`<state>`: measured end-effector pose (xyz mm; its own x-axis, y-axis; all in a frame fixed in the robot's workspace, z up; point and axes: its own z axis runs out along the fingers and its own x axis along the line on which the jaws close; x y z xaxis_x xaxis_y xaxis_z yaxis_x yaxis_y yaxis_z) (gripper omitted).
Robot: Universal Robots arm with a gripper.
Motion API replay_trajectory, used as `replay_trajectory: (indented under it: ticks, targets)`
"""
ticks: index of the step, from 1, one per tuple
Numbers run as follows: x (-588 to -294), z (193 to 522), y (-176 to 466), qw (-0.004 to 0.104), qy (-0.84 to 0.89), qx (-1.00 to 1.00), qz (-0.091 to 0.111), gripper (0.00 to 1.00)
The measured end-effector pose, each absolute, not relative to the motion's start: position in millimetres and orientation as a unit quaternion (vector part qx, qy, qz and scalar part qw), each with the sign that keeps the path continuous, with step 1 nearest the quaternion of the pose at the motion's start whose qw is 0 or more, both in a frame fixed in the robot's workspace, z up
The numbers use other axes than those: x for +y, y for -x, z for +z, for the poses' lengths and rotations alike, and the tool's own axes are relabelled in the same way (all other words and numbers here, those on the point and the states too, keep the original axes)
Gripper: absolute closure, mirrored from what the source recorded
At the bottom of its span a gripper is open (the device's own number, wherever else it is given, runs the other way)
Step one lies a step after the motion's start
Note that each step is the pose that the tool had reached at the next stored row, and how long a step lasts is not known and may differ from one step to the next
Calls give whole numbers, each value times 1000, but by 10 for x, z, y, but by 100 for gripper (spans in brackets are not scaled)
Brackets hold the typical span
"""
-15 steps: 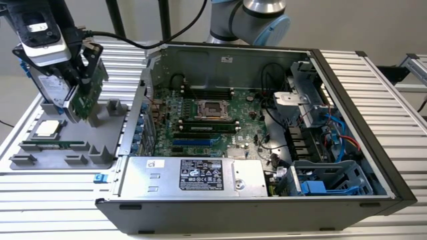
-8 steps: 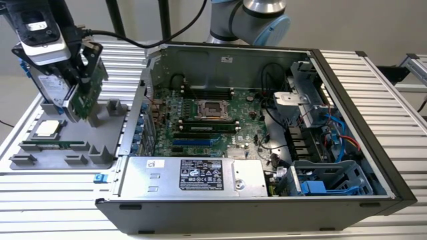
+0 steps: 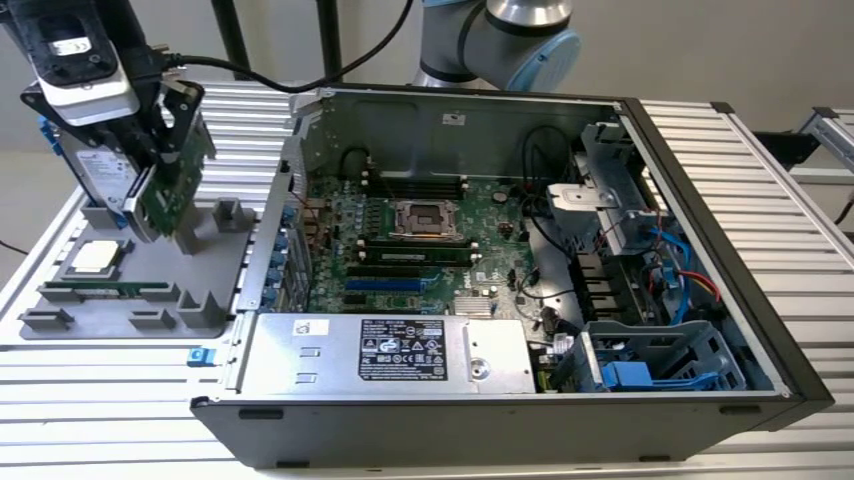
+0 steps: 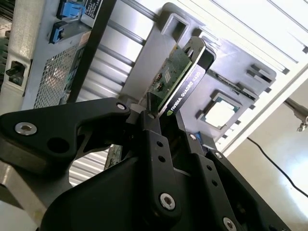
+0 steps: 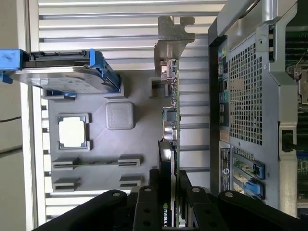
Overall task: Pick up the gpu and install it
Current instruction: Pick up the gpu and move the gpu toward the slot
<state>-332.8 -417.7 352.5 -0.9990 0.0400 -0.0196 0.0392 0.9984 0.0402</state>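
The gpu [image 3: 171, 192] stands on edge over the grey parts tray [image 3: 134, 312] at the exterior view's left. Its green board faces the computer case and its black shroud faces away. My gripper [image 3: 151, 150] is shut on the card's upper edge. In the second wrist view the black fingers [image 4: 150, 126] clamp the gpu [image 4: 180, 84] from both sides. Seen edge-on in the first wrist view, the gpu [image 5: 169, 120] has its silver bracket at the far end, and my gripper [image 5: 168, 179] pinches it. Whether the card's lower edge touches the tray I cannot tell.
The tray also holds a silver hard drive in a blue frame [image 3: 96, 172], a processor chip [image 3: 96, 257] and a memory stick [image 3: 107, 290]. The open computer case [image 3: 694, 300] lies to the exterior view's right, with its motherboard [image 3: 414, 250] and blue slots [image 3: 387, 285] exposed.
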Motion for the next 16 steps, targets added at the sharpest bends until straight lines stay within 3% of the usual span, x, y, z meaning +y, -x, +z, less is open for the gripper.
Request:
replay_trajectory:
  ticks: [16]
  targets:
    - [-4177,3627,3328,10,-20,1000,20,100]
